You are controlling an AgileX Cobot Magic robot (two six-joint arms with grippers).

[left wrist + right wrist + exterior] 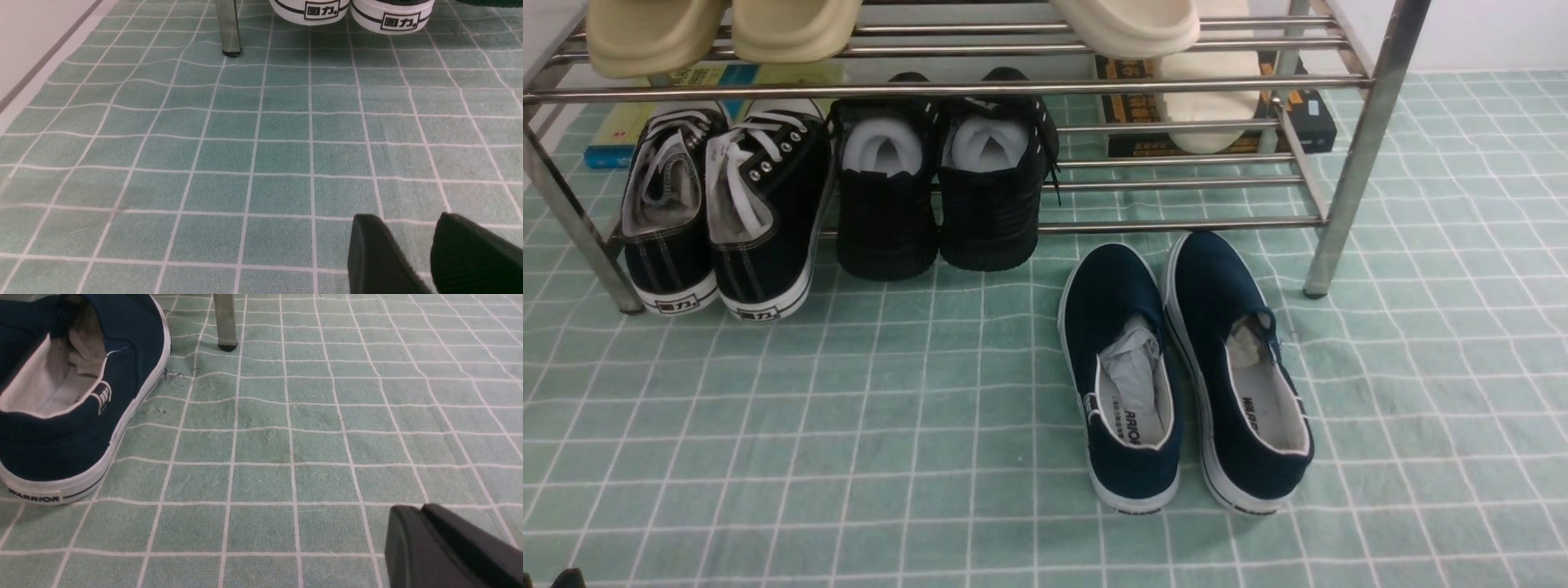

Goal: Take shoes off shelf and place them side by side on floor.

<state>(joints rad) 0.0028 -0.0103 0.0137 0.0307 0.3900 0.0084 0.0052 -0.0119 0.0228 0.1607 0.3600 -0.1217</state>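
- Shelf, lower tier: black lace-up sneakers at left, all-black shoes just right of them, each stuffed with white filler; right part of the tier holds no shoes.
- Upper tier: cream slippers over the left, another at right.
- Navy shoes sit on the floor, side by side, sides touching, toes toward the shelf, heels near; crumpled paper inside each.
- Left gripper: jaws apart with a clear gap, holding nothing, above bare floor.
- Right gripper: jaws appear pressed together, though only the tips show; empty, right of the right shoe, well apart from it.
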